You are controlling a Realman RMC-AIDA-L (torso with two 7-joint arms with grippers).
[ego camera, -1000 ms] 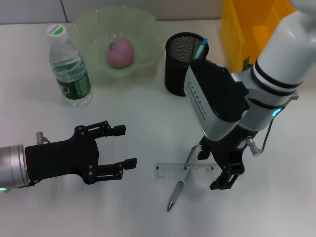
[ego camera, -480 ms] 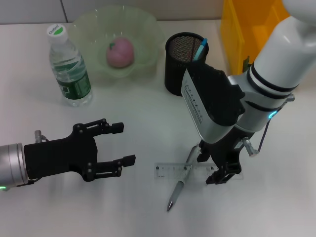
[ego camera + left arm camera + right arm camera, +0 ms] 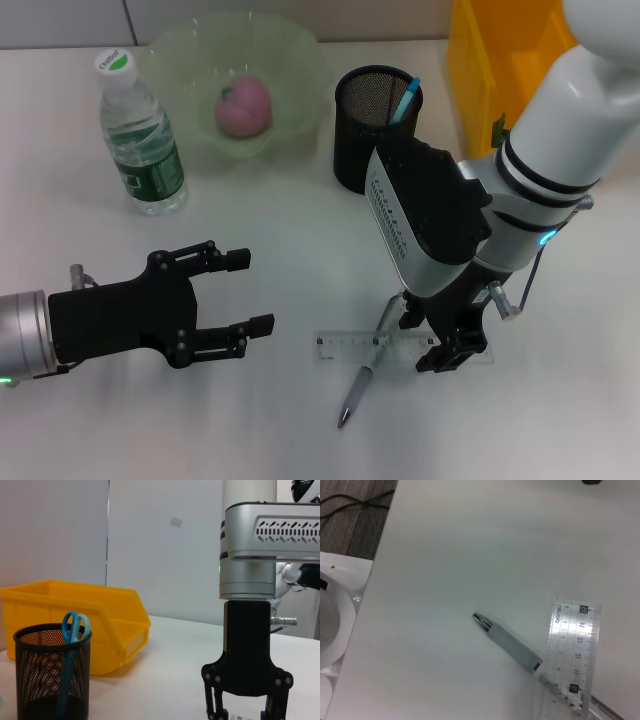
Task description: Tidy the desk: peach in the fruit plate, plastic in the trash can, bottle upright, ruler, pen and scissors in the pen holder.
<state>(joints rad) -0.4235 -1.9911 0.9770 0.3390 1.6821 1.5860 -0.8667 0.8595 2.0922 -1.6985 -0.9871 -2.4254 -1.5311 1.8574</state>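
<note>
right gripper (image 3: 440,345): down at the table over the right end of the ruler (image 3: 350,347), jaws narrowly apart, gripping it
left gripper (image 3: 245,295): parked low at left, jaws wide, empty
ruler: clear, flat on table (image 3: 250,420), lying across the pen (image 3: 362,385)
pen: silver, slanted, shaft under the ruler
pen holder (image 3: 372,125): black mesh, blue scissors (image 3: 74,630) inside
peach (image 3: 244,107): in green fruit plate (image 3: 180,55)
bottle (image 3: 140,140): upright, left of plate
yellow bin (image 3: 490,60): right of pen holder
</note>
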